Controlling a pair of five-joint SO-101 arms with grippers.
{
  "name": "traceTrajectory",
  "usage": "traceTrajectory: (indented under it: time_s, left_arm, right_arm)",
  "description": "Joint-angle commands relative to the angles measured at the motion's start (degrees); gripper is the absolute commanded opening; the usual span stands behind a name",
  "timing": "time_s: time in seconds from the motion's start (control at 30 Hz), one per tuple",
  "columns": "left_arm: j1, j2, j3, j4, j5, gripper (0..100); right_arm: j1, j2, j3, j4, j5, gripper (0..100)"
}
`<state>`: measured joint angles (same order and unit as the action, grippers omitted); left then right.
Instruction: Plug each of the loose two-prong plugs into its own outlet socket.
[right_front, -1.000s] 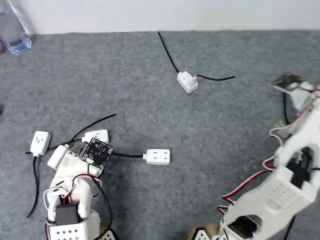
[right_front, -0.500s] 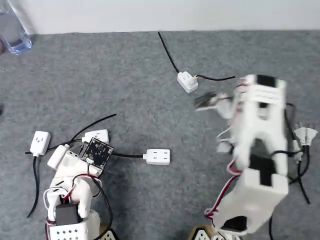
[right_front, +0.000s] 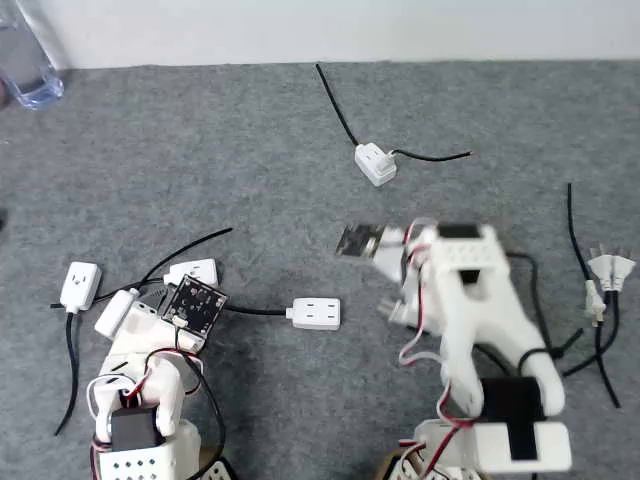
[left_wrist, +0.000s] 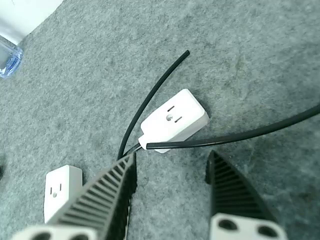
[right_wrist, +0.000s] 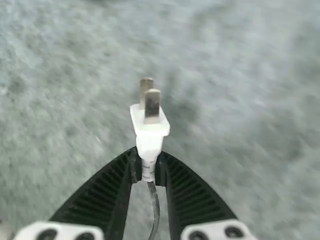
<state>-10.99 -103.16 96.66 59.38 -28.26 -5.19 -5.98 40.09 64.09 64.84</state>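
A grey, felt-covered desk (right_front: 250, 150) is strewn with black leads (right_front: 340, 105). We see the right gripper (right_wrist: 147, 165) pinching a two-prong plug (right_wrist: 149, 125) by its neck, prongs forward, over the middle of the desk. The left gripper (left_wrist: 172, 159) hangs spread over an outlet socket (left_wrist: 174, 120) near the front left corner. We judge the carry to be in hand. Next, the prongs must square up with a free socket's slots, perhaps the strip (right_front: 318, 313) close by. More loose plugs (right_front: 603, 272) lie by the right edge.
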Motion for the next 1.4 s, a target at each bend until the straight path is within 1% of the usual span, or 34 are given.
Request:
traceTrajectory:
  time_s: [0.0,0.23,0.33,0.37,0.43,0.57,0.67,0.73,0.83,0.9,1.07,1.13,1.27,1.37]
  left_arm:
    - [0.09,-0.18,-0.13,0.35,-0.53,21]
    - [0.09,-0.18,-0.13,0.35,-0.53,21]
    - [0.09,-0.18,-0.13,0.35,-0.53,21]
    - [0.09,-0.18,-0.13,0.35,-0.53,21]
    - [0.09,-0.18,-0.13,0.35,-0.53,21]
    - [0.09,-0.18,-0.13,0.35,-0.53,21]
    - [0.09,-0.18,-0.13,0.35,-0.53,21]
    - [0.09,-0.18,-0.13,0.35,-0.53,21]
    - [0.09,-0.18,-0.13,0.35,-0.53,21]
    - [0.09,-0.18,-0.13,0.35,-0.53,21]
    - [0.09,-0.18,-0.13,0.35,-0.53,21]
    - [0.09,-0.18,-0.13,0.35,-0.53,21]
    - [0.09,-0.18,-0.13,0.35,-0.53,21]
    - [0.09,-0.18,-0.13,0.44,-0.53,21]
  right_arm:
    - [-2.15,-5.85,7.65,-6.02,-1.76,0.9]
    - [-3.91,-12.09,13.80,-6.20,-0.79,0.9]
    - [-3.47,-12.00,13.45,-4.00,4.75,0.9]
    - [-3.38,-11.82,13.36,-3.91,5.10,0.9]
    - [-3.30,-11.21,13.01,-5.93,3.43,0.9]
    - [-1.71,-10.07,12.92,-11.65,-2.29,0.9]
    - [-0.48,-10.24,12.92,-14.20,-3.60,1.4]
    - [0.31,-10.95,12.75,-14.81,-3.87,7.6]
    - [0.75,-12.62,12.66,-14.81,-3.87,24.0]
    - [0.75,-13.85,12.75,-14.64,-3.87,30.3]
    - [0.40,-16.84,12.84,-14.20,-3.96,30.6]
    - [-0.13,-18.33,12.75,-12.35,-5.27,30.6]
    - [-4.44,-18.51,13.01,-11.03,-6.86,30.4]
    - [-6.99,-16.57,12.48,-11.47,-8.09,27.1]
